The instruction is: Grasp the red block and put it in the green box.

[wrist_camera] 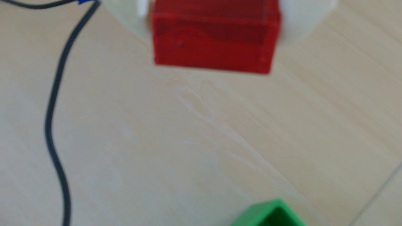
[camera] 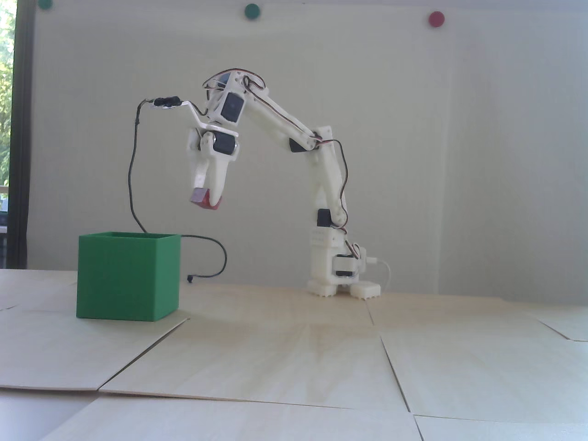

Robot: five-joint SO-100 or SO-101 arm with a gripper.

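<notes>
Fingers (camera: 201, 177) of your gripper (camera: 206, 198) are clamped on the block (camera: 207, 200), which hangs in the air, up and to the right of the box (camera: 124, 280) in the fixed view, probably high enough to pass its rim. Your table (camera: 294, 349) is bare below. Watch 1 thing, the black cable (wrist_camera: 57, 91): it droops by the box's far rim and could snag.

So the red block (camera: 207, 198) is a small dark-red brick, tilted, pinched between the gripper (camera: 209, 195) fingertips up in the air. The green box (camera: 126, 280) is a plain open-topped cube sitting on the table, below the gripper and off to its left in the fixed view.
</notes>
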